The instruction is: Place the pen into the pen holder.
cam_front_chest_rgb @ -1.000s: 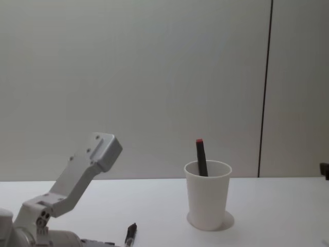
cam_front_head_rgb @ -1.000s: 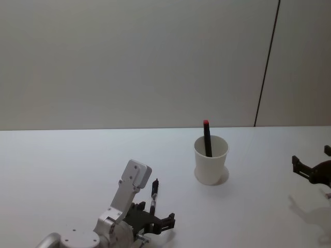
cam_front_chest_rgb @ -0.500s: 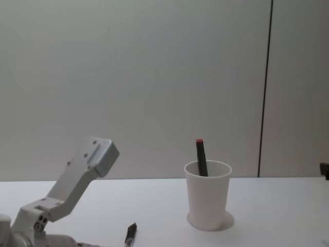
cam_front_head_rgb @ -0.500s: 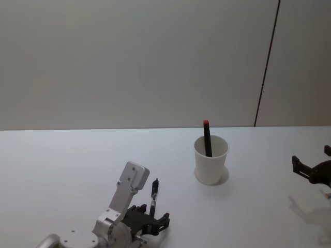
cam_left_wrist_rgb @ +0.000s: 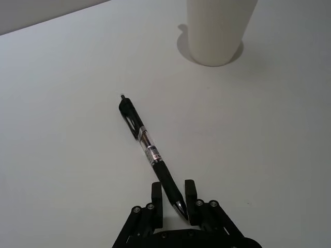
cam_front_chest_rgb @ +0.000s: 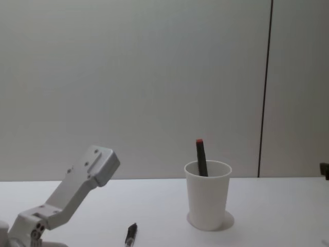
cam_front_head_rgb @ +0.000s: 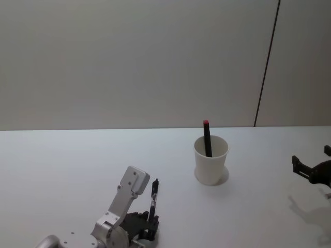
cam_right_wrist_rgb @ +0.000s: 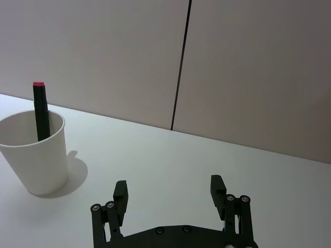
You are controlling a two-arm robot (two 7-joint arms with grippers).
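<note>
My left wrist view, bottom centre, has my left gripper (cam_left_wrist_rgb: pixel 173 199) closing on the pen (cam_left_wrist_rgb: pixel 147 150) (right gripper (cam_front_head_rgb: pixel 312 157) spread, head view's right edge).

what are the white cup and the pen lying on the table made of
Pen holder: looks like thin matte white paper, judging by its rolled rim and taper. Pen: seemingly plastic, clear barrel with a printed label, glossy black clip and dark grip, likely rubbery. The left hand is at its tip.
</note>
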